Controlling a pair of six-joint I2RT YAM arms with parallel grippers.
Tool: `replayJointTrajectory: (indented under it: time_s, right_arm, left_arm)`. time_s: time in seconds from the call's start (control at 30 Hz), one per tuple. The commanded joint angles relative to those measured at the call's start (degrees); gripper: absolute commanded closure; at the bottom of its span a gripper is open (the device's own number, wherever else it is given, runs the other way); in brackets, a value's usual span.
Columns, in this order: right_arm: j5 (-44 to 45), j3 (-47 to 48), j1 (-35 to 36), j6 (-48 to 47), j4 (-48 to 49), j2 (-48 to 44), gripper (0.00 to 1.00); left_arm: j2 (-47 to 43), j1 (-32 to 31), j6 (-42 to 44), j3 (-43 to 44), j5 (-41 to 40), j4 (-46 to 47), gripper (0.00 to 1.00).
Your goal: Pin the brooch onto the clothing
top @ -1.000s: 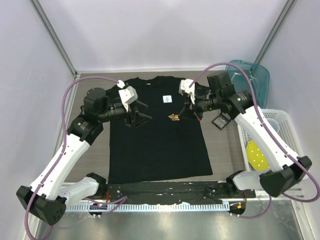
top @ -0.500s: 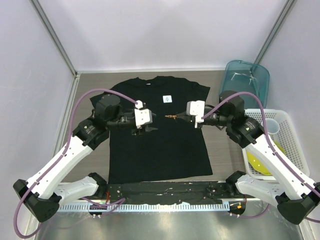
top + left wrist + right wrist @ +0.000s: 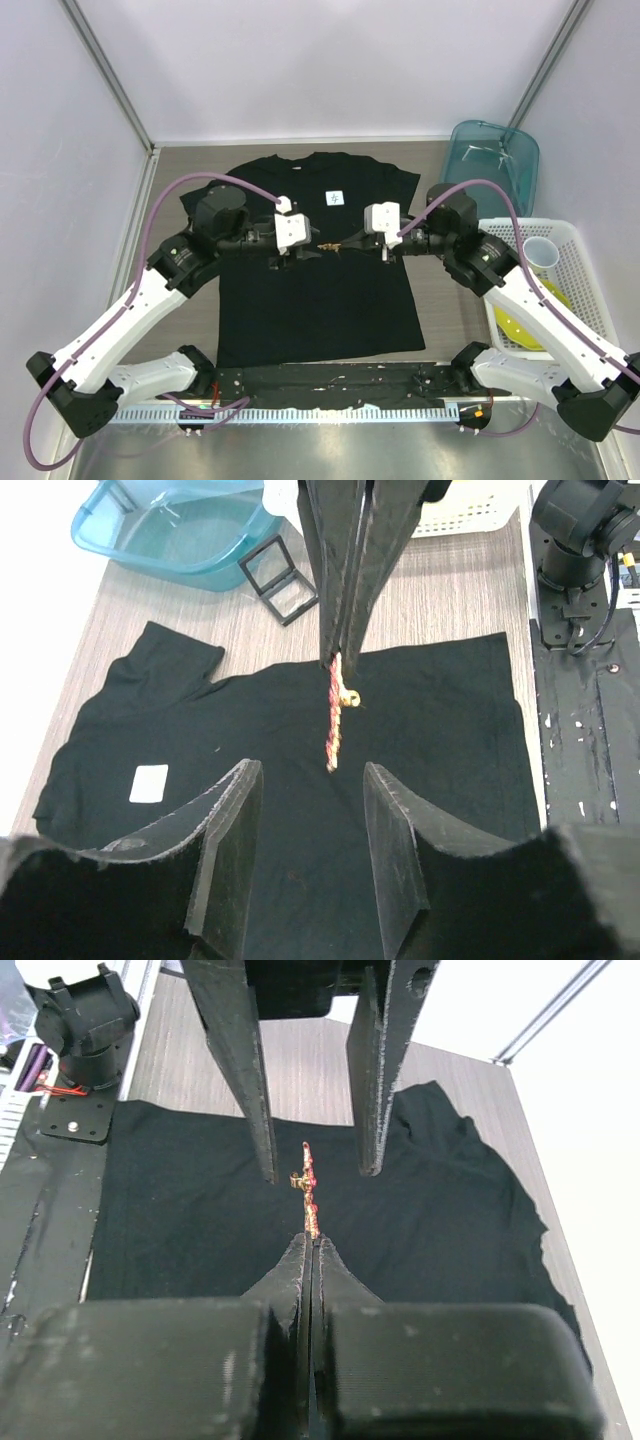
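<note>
**Red-and-gold brooch held edge-on between the two arms**

The brooch juts straight ahead of the right gripper, which is clamped on its near end. Its long axis runs along that gripper's own line. The far tip sits at the mouth of the left gripper, which faces it with fingers spread and not touching. The black T-shirt lies flat below both. The left gripper looks best placed to take the free end

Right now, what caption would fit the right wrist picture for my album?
The right fingers pinch the brooch above the black T-shirt, facing the open left fingers.
</note>
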Motion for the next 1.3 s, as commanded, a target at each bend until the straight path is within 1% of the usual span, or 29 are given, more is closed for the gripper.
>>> replayJointTrajectory:
  time_s: [0.0, 0.27, 0.3, 0.33, 0.37, 0.5, 0.57, 0.67, 0.73, 0.77, 0.8, 0.83, 0.87, 0.9, 0.97, 1.03, 1.07, 1.1, 1.13, 1.17, 1.2, 1.27]
  right_arm:
    - [-0.86, 2.32, 1.2, 1.51, -1.33, 1.81, 0.99]
    - [-0.07, 4.61, 1.9, 1.42, -4.24, 3.66, 0.99]
    - [-0.07, 4.69, 1.99, 1.59, -4.33, 3.75, 0.99]
    - [-0.07, 4.87, 1.99, 1.68, -4.59, 3.75, 0.99]
    - [-0.24, 4.96, 2.08, 2.03, -4.68, 3.92, 0.99]
    - [-0.42, 6.18, 2.25, 2.03, -6.34, 4.71, 0.99]
    - [-0.24, 6.8, 2.34, 1.42, -7.22, 5.33, 0.99]
    - [0.46, 7.15, 2.43, 1.24, -7.58, 5.68, 0.99]
    - [0.63, 7.51, 2.43, 1.59, -7.67, 6.2, 0.99]
    - [1.07, 7.86, 2.43, 2.64, -7.84, 6.38, 0.94]
    - [1.6, 8.12, 2.43, 3.52, -7.93, 6.56, 0.84]
    - [2.21, 8.3, 2.43, 4.66, -7.93, 6.99, 0.71]
    - [3.52, 8.99, 2.43, 5.71, -8.8, 7.35, 0.54]
    - [3.97, 9.26, 2.43, 6.42, -9.68, 7.61, 0.49]
    - [4.76, 9.27, 2.43, 6.69, -11.61, 7.7, 0.41]
    - [5.47, 8.65, 2.43, 8.44, -11.71, 7.35, 0.36]
    - [5.47, 7.69, 2.43, 9.23, -11.01, 6.91, 0.27]
    - [5.47, 7.07, 2.43, 10.28, -10.22, 6.65, 0.24]
    - [5.91, 6.29, 2.52, 12.3, -9.17, 6.3, 0.23]
    - [6.61, 4.36, 2.52, 14.06, -6.03, 5.69, 0.22]
    - [7.57, 3.3, 2.43, 15.73, -4.34, 5.42, 0.22]
    - [7.41, 1.45, 2.69, 18.55, -1.79, 5.33, 0.22]
  left_arm:
    - [0.48, -0.93, -2.02, 3.7, 0.42, 0.69, 0.54]
    - [2.68, -4.01, -2.37, 5.55, -0.72, -3.97, 0.63]
    - [2.94, -4.18, -2.37, 5.72, -0.81, -4.32, 0.65]
    - [3.29, -4.18, -2.81, 5.99, -1.07, -4.76, 0.69]
    - [3.47, -4.27, -3.07, 6.16, -1.25, -4.94, 0.7]
    - [4.26, -4.36, -2.29, 6.6, -2.13, -6.79, 0.67]
    - [4.61, -4.36, -2.29, 6.78, -2.92, -7.14, 0.68]
    - [5.23, -4.44, -2.55, 7.75, -2.83, -8.45, 0.81]
    - [5.23, -4.44, -4.47, 7.22, -3.7, -8.28, 0.93]
    - [5.14, -4.36, -5.7, 6.87, -4.32, -8.02, 1.0]
    - [5.05, -4.36, -7.28, 6.43, -5.02, -7.5, 1.0]
    - [4.44, -4.1, -11.3, 4.69, -5.73, -6.62, 1.0]
    - [3.92, -3.31, -12.99, 3.8, -5.21, -5.39, 1.0]
    - [3.39, -2.78, -14.84, 2.75, -4.33, -4.69, 1.0]
    - [1.98, -2.08, -19.74, 0.03, -2.93, -2.32, 1.0]
    - [1.45, -0.32, -22.75, -1.12, -2.05, -0.82, 1.0]
    - [1.28, 0.56, -26.16, -1.83, -0.13, 0.06, 1.0]
    - [1.27, 2.13, -28.19, -2.09, 0.76, 1.9, 1.0]
    - [1.19, 3.1, -30.39, -2.36, 1.73, 3.22, 1.0]
    - [1.1, 3.9, -32.5, -2.79, 2.52, 4.62, 1.0]
    - [1.1, 4.6, -36.52, -3.93, 4.36, 7.68, 1.0]
    - [0.84, 6.01, -39.97, -5.17, 5.34, 10.34, 1.0]
